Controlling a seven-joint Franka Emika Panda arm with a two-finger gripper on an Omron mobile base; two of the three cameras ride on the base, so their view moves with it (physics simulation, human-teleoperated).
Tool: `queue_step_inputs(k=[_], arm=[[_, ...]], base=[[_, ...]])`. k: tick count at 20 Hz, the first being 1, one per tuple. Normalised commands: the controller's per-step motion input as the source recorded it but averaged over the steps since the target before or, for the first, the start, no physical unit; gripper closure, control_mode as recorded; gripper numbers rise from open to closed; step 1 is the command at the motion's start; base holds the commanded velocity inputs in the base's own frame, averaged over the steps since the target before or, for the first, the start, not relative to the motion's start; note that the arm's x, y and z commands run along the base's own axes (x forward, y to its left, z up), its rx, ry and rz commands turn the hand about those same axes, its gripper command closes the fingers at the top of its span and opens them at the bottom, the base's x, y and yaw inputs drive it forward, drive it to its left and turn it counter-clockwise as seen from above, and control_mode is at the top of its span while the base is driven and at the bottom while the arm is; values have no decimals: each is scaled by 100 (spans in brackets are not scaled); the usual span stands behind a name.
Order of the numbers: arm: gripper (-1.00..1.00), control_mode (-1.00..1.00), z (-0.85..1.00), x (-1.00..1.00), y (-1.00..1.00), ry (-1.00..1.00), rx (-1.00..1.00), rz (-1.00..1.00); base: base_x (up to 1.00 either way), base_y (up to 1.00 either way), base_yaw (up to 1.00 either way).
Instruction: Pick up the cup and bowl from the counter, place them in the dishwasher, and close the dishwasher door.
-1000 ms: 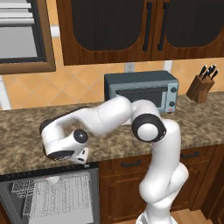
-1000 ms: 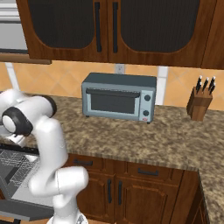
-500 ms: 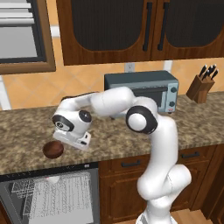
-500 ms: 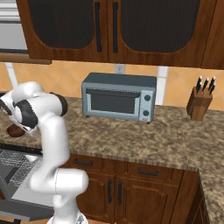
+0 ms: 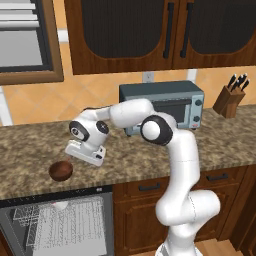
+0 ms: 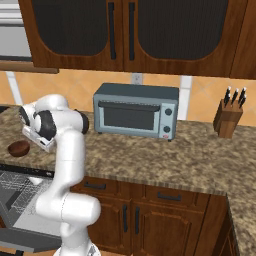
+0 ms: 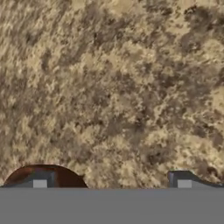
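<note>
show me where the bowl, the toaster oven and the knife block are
bowl (image 5: 61, 171), left base view, on its rounded dark side.
toaster oven (image 6: 136, 111), right base view, on its glass door.
knife block (image 6: 226, 120), right base view, on its wooden front.

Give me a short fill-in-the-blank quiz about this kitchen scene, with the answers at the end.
1. The bowl sits on the ____, apart from the claw.
2. The dishwasher door below the counter is ____.
3. The knife block stands to the ____ of the toaster oven in both base views.

Answers: counter; open; right
</note>
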Motion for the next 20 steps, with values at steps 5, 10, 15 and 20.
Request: queue_step_inputs(k=[5, 10, 15, 20], arm=[[-100, -100, 31, 39, 73, 1, -33, 4], [-100, -100, 32, 21, 59, 0, -30, 7], [-100, -100, 3, 1, 8, 7, -14, 7], [-100, -100, 10, 0, 9, 1, -12, 2]], base=[[0, 0, 0], [0, 0, 0], [0, 0, 0], [0, 0, 0]])
